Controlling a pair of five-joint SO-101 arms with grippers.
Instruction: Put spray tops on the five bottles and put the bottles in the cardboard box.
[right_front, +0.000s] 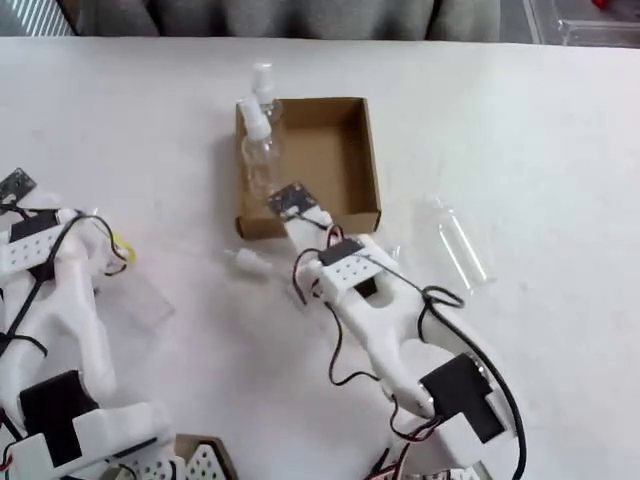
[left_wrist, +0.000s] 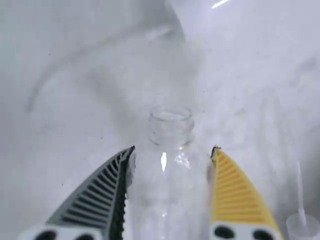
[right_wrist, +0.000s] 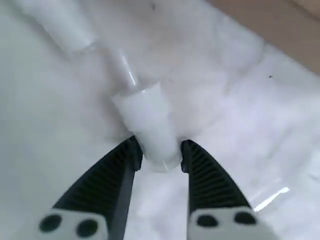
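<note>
Cardboard box: sitting open at the table's middle, holding one capped bottle along its left wall.
Second white top: poking up by the box's far left corner; cannot tell whether standing inside or just behind.
Left gripper: clamping the clear body of an uncapped bottle, grey and yellow fingers pressing both sides, open neck pointing away.
Right gripper: pinching a spray top by its white nozzle head, low over the table near the box's front.
Bare bottle: lying on its side right of the box, awaiting a top.
Spare top: resting just beside the left gripper.
Progress: probably early going. Joining the held top to the held bottle looks like the step in hand, with capping and boxing the others to follow.
</note>
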